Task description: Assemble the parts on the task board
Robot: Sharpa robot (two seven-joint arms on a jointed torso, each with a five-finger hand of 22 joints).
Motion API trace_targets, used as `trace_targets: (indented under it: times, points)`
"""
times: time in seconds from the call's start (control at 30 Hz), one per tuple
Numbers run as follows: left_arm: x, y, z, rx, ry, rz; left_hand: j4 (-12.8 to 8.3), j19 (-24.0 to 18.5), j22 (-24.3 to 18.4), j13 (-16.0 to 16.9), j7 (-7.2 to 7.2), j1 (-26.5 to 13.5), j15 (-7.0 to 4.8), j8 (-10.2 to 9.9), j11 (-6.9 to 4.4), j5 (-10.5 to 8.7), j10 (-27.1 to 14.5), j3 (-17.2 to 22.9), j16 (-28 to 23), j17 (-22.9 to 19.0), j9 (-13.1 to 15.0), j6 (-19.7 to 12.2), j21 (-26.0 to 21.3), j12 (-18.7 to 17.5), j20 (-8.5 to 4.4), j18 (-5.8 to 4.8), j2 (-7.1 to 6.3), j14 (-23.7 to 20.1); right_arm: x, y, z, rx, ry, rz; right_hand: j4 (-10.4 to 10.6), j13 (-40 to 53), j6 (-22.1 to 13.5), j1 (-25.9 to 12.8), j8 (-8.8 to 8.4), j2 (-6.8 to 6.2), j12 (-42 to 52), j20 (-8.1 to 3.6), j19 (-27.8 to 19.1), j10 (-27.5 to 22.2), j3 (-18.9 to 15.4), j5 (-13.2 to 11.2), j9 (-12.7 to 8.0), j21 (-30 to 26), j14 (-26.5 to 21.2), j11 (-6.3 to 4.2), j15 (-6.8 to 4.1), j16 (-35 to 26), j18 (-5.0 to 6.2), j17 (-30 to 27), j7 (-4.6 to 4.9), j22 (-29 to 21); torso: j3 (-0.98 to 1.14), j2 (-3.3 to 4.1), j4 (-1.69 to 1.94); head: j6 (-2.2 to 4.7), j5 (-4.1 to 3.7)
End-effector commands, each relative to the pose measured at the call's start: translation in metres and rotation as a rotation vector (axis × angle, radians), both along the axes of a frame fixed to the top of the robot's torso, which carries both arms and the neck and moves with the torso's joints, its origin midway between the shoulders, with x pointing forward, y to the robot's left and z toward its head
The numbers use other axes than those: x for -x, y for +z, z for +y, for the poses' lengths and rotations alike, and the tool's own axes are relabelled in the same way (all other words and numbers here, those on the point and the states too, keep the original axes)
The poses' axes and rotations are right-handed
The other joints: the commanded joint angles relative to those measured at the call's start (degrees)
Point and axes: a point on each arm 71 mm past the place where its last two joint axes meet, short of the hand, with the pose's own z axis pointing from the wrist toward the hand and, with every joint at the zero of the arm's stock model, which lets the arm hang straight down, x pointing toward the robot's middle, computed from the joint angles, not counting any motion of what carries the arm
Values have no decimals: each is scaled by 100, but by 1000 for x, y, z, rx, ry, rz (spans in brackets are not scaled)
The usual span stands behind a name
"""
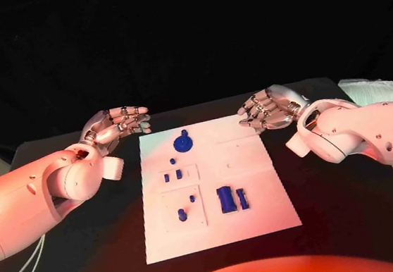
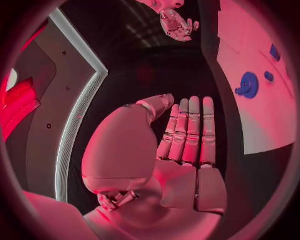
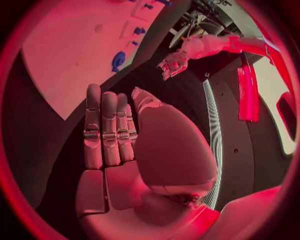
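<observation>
The black tabletop [image 1: 73,258] lay in front of me. In the middle of it sat the flat white task board [image 1: 260,203], and small blue plastic parts lay on top of it. My left hand [image 1: 118,127] hung by the far left corner of the board, and my right hand [image 1: 267,109] hung by the far right corner. Both hands held nothing. Their fingers [image 2: 189,131] were let go and stretched out side by side. The biggest part, a round blue disc [image 1: 183,142], lay near the far end of the board. Two blue blocks [image 1: 232,198] stood nearer to me, beside some tiny blue pegs [image 1: 172,176].
</observation>
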Motion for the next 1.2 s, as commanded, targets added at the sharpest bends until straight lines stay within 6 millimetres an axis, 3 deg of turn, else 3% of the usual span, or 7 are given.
trace_targets:
  times: [0.03,0.27,0.3,0.4,0.6,0.67,1.2]
  points:
    - [-9,3,6,61,116,-61,58,-138,-341,-4,-2,-120,97,-45,33,-79,64,37,-532,-96,14,-4,-503,-342,139,19,-40,-47,-19,4,-6,-256,-28,12,-23,-1093,54,-6,-187,-91,-728,142,-233,119,442,-193,-51,-199,-93,126,130,-986,67,-574,88,-790,-12,-66,21,280,18]
    - [-27,-5,3,92,188,-86,282,-128,-1492,0,-85,-231,356,-285,245,-712,-48,-375,-1720,-274,-154,-150,-1937,-1104,461,61,-127,-357,-56,2,-17,-334,-115,-17,-251,-2539,42,-220,-550,-160,-1348,448,-832,115,933,-314,-64,-193,-372,314,415,-2369,75,-1515,187,-2494,1,-123,45,643,83]
    - [-24,-8,-1,43,123,-46,-278,-4275,-3574,-364,-1041,-2506,-557,-1677,-786,-1187,-1851,-3308,-3446,-1336,-1571,-5026,-3257,-1488,-1170,-970,1097,-5180,-52,1,-17,-202,-126,-18,-1641,-3793,-5167,-2669,-1959,1114,-1739,-694,-2564,-1814,-1618,-1113,-1618,-540,-2238,-455,-97,-3597,-975,-4538,-891,-5543,-10,-96,32,492,47]
    - [-23,-8,-2,42,126,-46,-278,-4275,-3574,-364,-1041,-2871,-557,-1677,-786,-1187,-6133,-3308,-3446,-1336,-1571,-5026,-3257,-1488,-1170,-970,1097,-5180,-50,1,-15,-213,-130,-19,-1641,-3793,-5167,-3086,-1959,1114,-1739,-694,-6731,-2113,-1618,-1113,-1618,-540,-2504,-455,-97,-3597,-975,-4538,-891,-5543,-9,-104,32,517,51]
    - [-16,-8,-11,34,155,-48,-278,-4275,-3574,-364,-1041,-7904,-557,-1677,-786,-1187,-6133,-3308,-3446,-1336,-1571,-5026,-3257,-1488,-1170,-970,1097,-5180,-38,-1,1,-303,-159,-25,-1641,-3793,-5167,-4242,-1959,1114,-1739,-694,-6731,-6376,-1618,-1113,-1618,-540,-6621,-455,-97,-3597,-975,-4538,-891,-5543,6,-173,29,725,83]
    - [-12,-8,-16,29,171,-49,-278,-4275,-3574,-364,-1041,-7904,-557,-1677,-786,-1187,-6133,-3308,-3446,-1336,-1571,-5026,-3257,-1488,-1170,-970,1097,-5180,-31,-2,9,-349,-177,-25,-1641,-3793,-5167,-8519,-1959,1114,-1739,-694,-6731,-6376,-1618,-1113,-1618,-540,-6621,-455,-97,-3597,-975,-4538,-891,-5543,14,-210,28,838,100]
    - [38,1,-62,-28,336,-65,-278,-4275,-3574,-364,-1041,-7904,-557,-1677,-786,-1187,-6133,-3308,-3446,-1336,-1571,-5026,-3257,-1488,-1170,-970,1097,-5180,17,2,52,-584,-308,5,-1641,-3793,-5167,-8519,-1959,1114,-1739,-694,-6731,-6376,-1618,-1113,-1618,-540,-6621,-455,-97,-3597,-975,-4538,-891,-5543,44,-349,22,1261,164]
